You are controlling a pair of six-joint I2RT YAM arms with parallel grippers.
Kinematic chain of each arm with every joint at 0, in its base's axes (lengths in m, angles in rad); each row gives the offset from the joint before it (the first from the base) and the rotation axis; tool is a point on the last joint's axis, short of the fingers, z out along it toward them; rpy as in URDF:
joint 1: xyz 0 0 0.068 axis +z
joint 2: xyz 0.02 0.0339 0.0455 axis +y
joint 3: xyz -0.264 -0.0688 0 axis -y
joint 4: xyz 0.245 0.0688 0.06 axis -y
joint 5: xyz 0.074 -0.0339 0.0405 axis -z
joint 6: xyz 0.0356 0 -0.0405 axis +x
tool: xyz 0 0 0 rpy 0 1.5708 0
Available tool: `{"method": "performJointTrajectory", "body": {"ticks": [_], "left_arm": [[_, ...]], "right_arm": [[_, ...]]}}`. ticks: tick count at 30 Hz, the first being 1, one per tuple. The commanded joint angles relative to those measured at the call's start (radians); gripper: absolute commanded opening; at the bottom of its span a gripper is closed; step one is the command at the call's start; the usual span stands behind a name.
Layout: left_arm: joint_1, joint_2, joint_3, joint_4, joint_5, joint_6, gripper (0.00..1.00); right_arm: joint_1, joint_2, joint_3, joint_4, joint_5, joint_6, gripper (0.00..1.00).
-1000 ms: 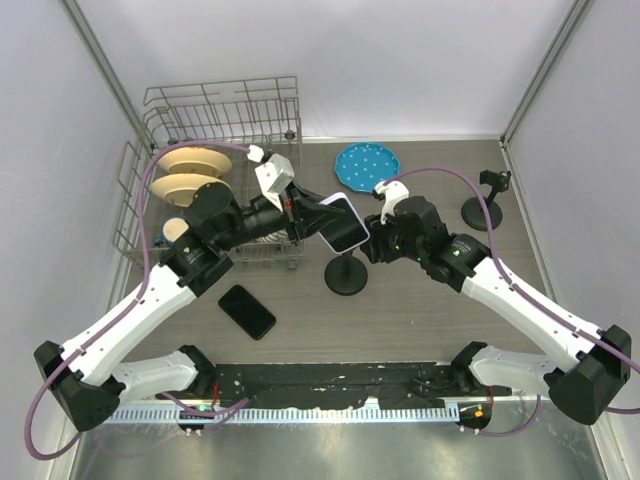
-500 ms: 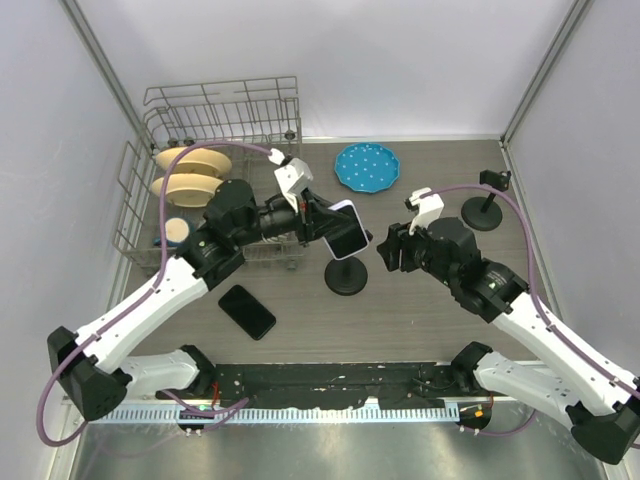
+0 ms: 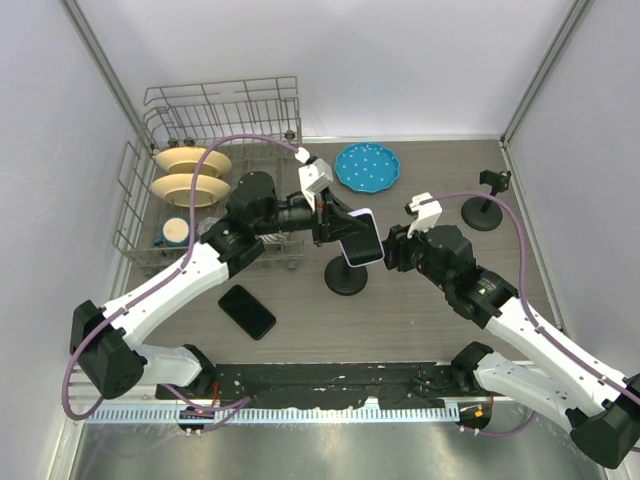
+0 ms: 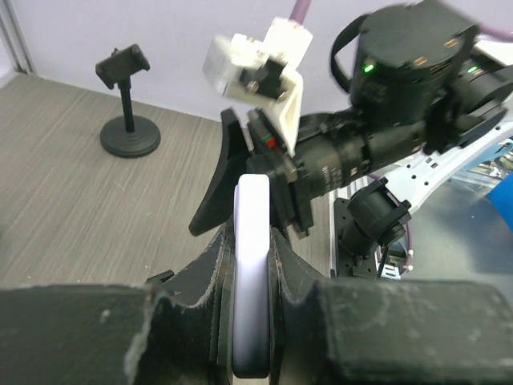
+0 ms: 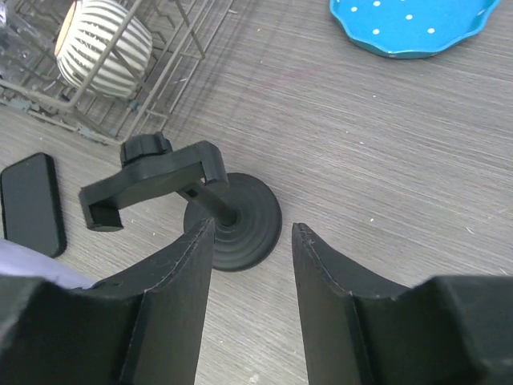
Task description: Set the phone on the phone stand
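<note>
A white-edged phone [image 3: 360, 238] hangs tilted in the air just above the black phone stand [image 3: 347, 277] at the table's middle. My left gripper [image 3: 335, 222] is shut on the phone. In the left wrist view the phone [image 4: 254, 233] stands edge-on, squeezed between both fingers of the left gripper [image 4: 254, 241]. My right gripper [image 3: 392, 250] hovers open just right of the stand. In the right wrist view the right gripper [image 5: 252, 233] holds nothing, and the stand's clamp [image 5: 156, 180] and round base [image 5: 240, 224] lie beside its left finger.
A black phone [image 3: 247, 311] lies flat at front left. A wire dish rack [image 3: 215, 120] with plates and a cup fills the back left. A blue dotted plate [image 3: 366, 166] sits at the back. A second small stand [image 3: 485, 205] stands at far right.
My left arm has carried the phone to the right and slightly down, over the stand. The right arm swung its elbow out and its gripper has stayed open.
</note>
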State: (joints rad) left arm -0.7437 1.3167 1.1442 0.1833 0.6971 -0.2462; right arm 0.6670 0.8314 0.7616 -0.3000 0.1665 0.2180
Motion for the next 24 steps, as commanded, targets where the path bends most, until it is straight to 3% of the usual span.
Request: {"method": "performJointTrajectory", "body": {"ticks": [1, 7, 12, 19, 24], "left_arm": [[0.001, -0.094, 0.032, 0.087, -0.005, 0.053, 0.00], [0.000, -0.241, -0.044, 0.038, -0.143, 0.125, 0.00], [0.001, -0.289, -0.058, 0.013, -0.157, 0.143, 0.00], [0.001, -0.316, -0.070, -0.016, -0.139, 0.154, 0.00], [0.000, -0.324, -0.070, -0.030, -0.143, 0.157, 0.00]], "right_arm": [[-0.035, -0.014, -0.094, 0.260, -0.122, -0.087, 0.49], [-0.035, -0.054, -0.208, 0.467, -0.245, -0.201, 0.49], [-0.035, -0.020, -0.231, 0.542, -0.245, -0.242, 0.48], [-0.035, 0.008, -0.219, 0.570, -0.222, -0.295, 0.46], [-0.035, 0.031, -0.188, 0.529, -0.222, -0.318, 0.38]]}}
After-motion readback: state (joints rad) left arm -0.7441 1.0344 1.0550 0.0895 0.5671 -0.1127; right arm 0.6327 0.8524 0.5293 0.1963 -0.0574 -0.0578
